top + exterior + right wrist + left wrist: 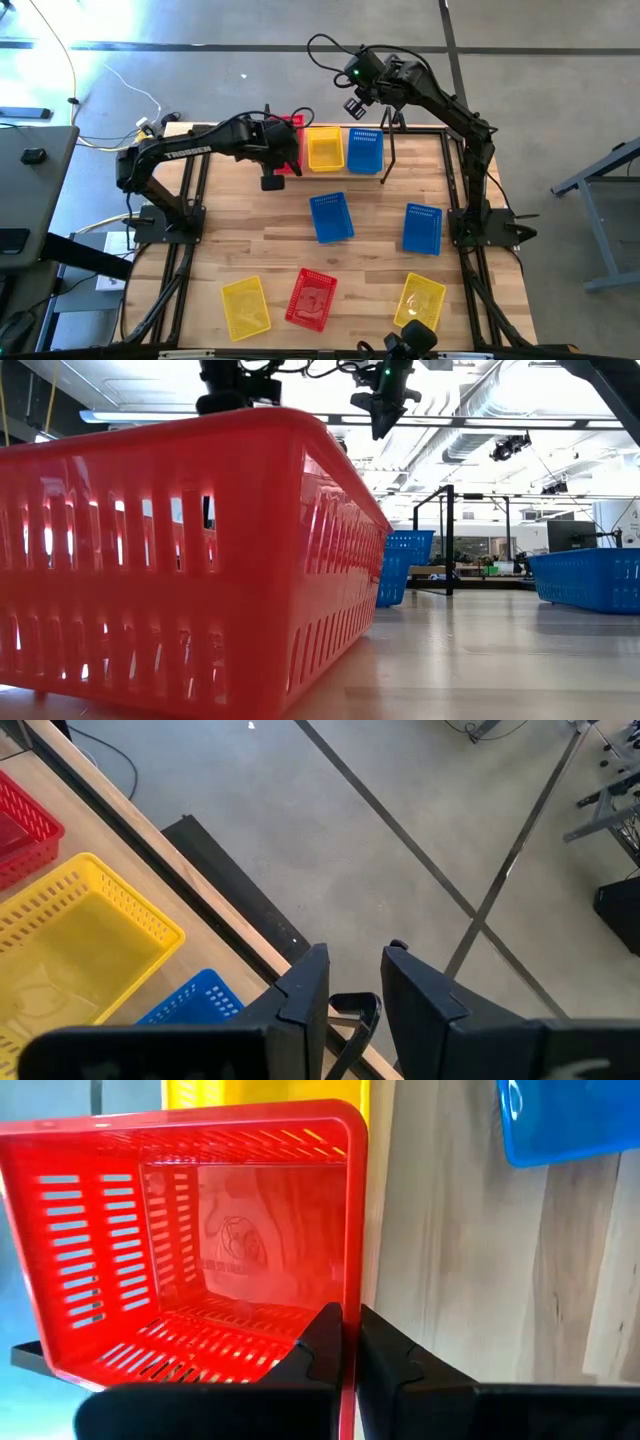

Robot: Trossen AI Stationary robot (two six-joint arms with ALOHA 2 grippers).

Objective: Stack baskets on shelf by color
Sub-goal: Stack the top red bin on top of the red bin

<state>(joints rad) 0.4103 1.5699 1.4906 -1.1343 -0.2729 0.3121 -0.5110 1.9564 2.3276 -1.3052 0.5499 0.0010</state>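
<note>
Red basket [190, 1250] at the shelf's [392, 128] left end, its rim pinched in the left gripper [345, 1342]; right gripper [355, 982], fingers apart and empty, overhangs the table's [370, 255] far edge above concrete floor [400, 810].

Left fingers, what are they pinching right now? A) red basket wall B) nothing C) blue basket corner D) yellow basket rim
A: in the left wrist view the left gripper is shut with its fingers on either side of the red basket's side wall, over the shelf end by the yellow basket.
</note>
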